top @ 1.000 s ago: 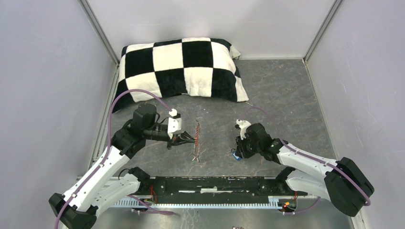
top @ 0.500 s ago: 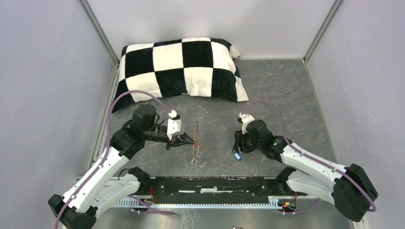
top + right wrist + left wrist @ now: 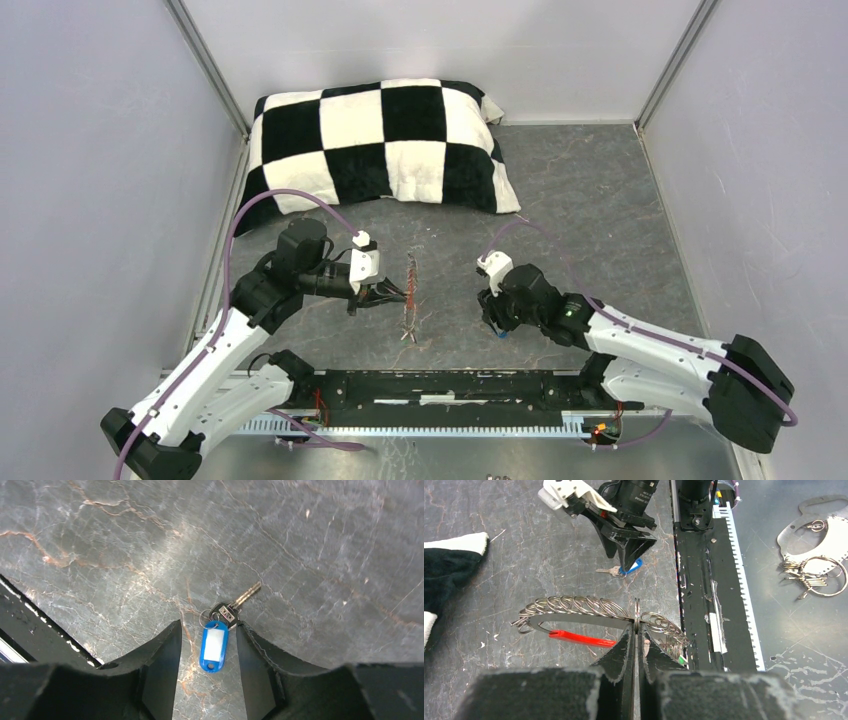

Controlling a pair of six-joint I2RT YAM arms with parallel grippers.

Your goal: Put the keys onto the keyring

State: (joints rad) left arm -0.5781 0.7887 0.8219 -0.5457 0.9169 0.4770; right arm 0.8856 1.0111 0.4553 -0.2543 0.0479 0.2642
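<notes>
**Top external.** The keyring (image 3: 410, 295) is held raised at mid-tabletop (image 3: 600, 220), end-on to this camera, by the left gripper (image 3: 396, 293). The right gripper (image 3: 497, 322) is set low over the blue key (image 3: 500, 332), which lies flat near the front rail. A chequered pillow (image 3: 380, 140) lies at the back. Against the frame a second earlier, the right gripper is seen raised a little, with hardly any shift sideways. The left arm and keyring are unchanged, and the blue key is in about the same spot.

**Left wrist.** The left gripper (image 3: 636, 630) is closed tight on the keyring (image 3: 574, 605), its fingers pinched on one loop. A red tag (image 3: 581, 638) and a green tag (image 3: 680, 658) are seen at the keyring; whether they are threaded cannot be told. Beyond, the right gripper (image 3: 629, 555) is pointed down at the blue key (image 3: 633, 566). Spare rings (image 3: 814, 575) lie past the rail.

**Right wrist.** The right gripper (image 3: 206, 628) is parted about halfway and straddles the blue key (image 3: 213, 650), a gap on each side; nothing is gripped.

**Reading.** The jaws were widened within the last second and the approach re-aimed, so a pick of the blue key is judged imminent, not made. Threading of it is not yet begun. The thin tag lying flat on stone may be hard to pinch.
</notes>
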